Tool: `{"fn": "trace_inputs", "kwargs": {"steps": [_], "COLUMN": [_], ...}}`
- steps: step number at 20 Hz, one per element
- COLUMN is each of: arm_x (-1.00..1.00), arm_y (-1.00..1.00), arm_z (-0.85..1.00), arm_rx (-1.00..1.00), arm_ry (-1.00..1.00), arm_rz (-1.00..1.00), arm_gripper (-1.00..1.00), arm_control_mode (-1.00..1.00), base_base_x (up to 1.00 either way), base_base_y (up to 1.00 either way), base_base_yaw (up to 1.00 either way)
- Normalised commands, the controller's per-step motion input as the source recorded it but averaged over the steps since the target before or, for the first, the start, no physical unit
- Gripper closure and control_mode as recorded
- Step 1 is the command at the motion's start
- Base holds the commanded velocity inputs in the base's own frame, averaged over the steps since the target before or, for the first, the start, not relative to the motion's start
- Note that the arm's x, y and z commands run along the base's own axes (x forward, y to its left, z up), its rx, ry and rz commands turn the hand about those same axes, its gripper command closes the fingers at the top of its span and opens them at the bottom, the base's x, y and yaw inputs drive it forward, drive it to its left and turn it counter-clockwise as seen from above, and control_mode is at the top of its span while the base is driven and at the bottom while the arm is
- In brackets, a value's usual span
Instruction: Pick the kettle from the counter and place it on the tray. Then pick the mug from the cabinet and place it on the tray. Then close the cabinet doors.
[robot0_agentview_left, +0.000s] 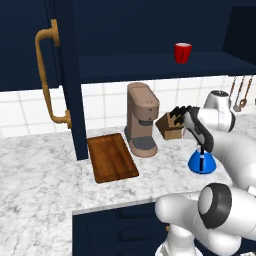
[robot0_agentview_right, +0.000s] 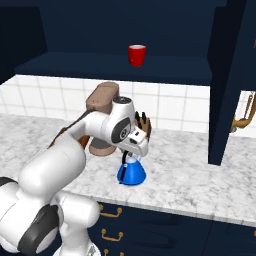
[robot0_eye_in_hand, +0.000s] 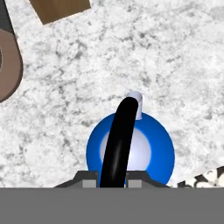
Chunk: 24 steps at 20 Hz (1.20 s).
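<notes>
1. The gripper (robot0_eye_in_hand: 112, 177) is clamped narrowly on the black handle of the kettle (robot0_eye_in_hand: 155, 148).
2. The kettle sits on the tabletop (robot0_agentview_left: 45, 170), right of the coffee machine (robot0_agentview_left: 141, 119) and tray (robot0_agentview_left: 111, 157).

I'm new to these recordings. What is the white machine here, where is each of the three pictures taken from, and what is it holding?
These are rendered pictures of a white robot arm on a driving base in a kitchen. Two cameras ride behind it, to its left and right; the third sits on its hand, looking down past the pincer.

On the white and grey veined marble counter stand a flat dark brown wooden tray, a tall tan-brown coffee machine, a light wooden knife block and a small bright blue dome-shaped kettle. A small red mug sits on the shelf of the open dark navy cabinet.

The pincer's fingers are closed on the kettle's thin black handle. The kettle rests on the counter, apart from the tray.
</notes>
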Motion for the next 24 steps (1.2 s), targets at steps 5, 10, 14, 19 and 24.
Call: {"fn": "trace_inputs", "kwargs": {"steps": [5, 10, 14, 19, 24], "arm_x": [0.14, 0.06, 0.21, 0.34, 0.33], "arm_y": [0.17, 0.03, 0.69, 0.91, 0.80], "arm_z": [0.04, 0.00, 0.00, 0.00, 0.00], "arm_rx": [0.00, 0.00, 0.00, 0.00, 0.00], "arm_ry": [0.02, 0.00, 0.00, 0.01, 0.00], "arm_rz": [0.01, 0.00, 0.07, 0.05, 0.01], "arm_gripper": [1.00, 1.00, 1.00, 1.00, 1.00], "arm_control_mode": [-1.00, -1.00, -1.00, -1.00, -1.00], "base_base_x": [0.00, 0.00, 0.00, 0.00, 0.00], "base_base_y": [0.00, 0.00, 0.00, 0.00, 0.00], "base_base_yaw": [0.00, 0.00, 0.00, 0.00, 0.00]}}
